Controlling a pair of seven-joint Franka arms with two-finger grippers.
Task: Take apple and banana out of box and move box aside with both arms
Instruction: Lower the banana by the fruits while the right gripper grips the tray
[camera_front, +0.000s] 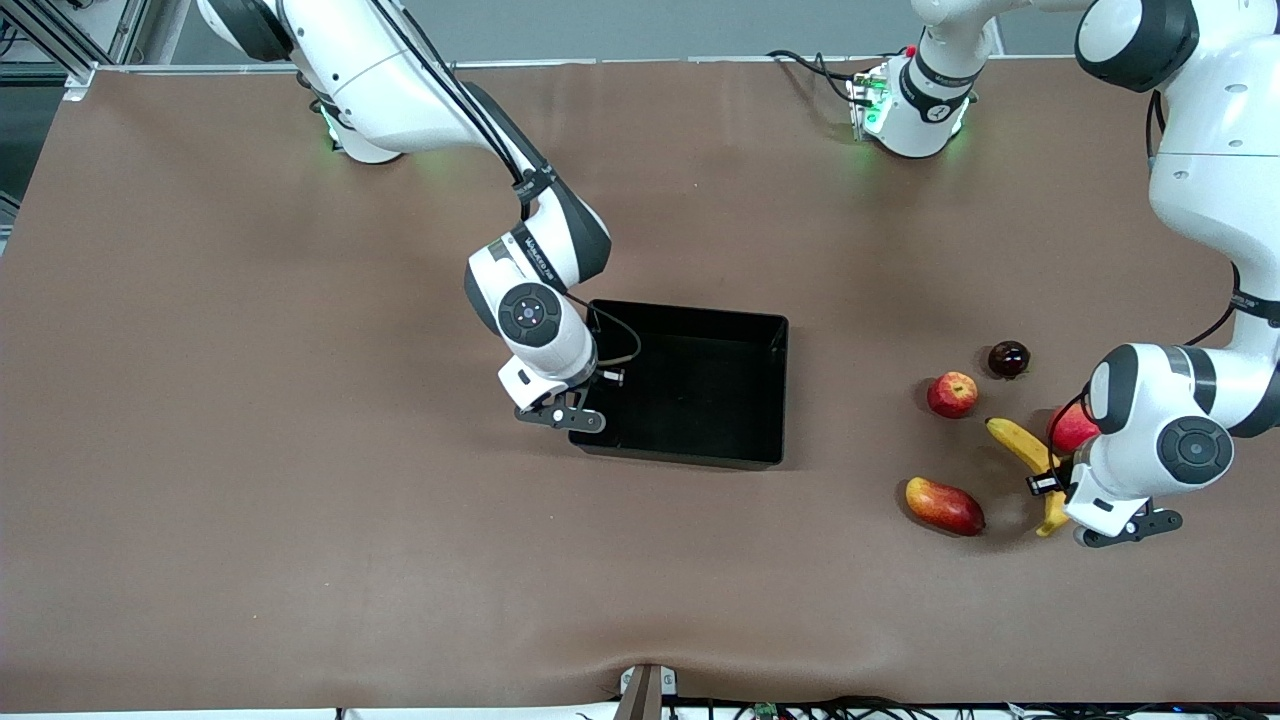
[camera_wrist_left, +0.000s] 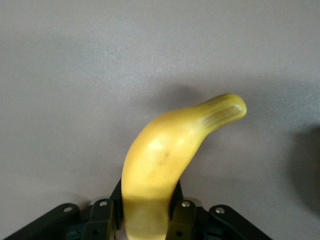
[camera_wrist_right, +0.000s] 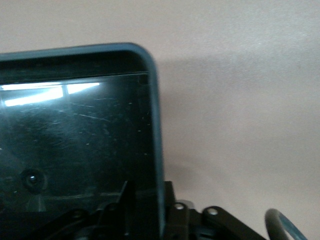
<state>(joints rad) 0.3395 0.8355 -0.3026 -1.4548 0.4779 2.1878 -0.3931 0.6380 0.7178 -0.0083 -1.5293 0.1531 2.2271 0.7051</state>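
Box (camera_front: 690, 385) at frame centre is emptied; its wall is straddled by right gripper (camera_wrist_right: 162, 212), jaws closing on the rim. Banana (camera_wrist_left: 165, 165) at lower right is clamped in left gripper (camera_wrist_left: 147, 217). One-sided pull: box could be pivoted or slipped. Apple (camera_front: 952, 394) is out on the surface.

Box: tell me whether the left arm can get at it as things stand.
Probably not yet. The left gripper is shut on the banana at its own end of the table, among the other fruit. The box wall on that side stands clear, while the right gripper straddles another wall.
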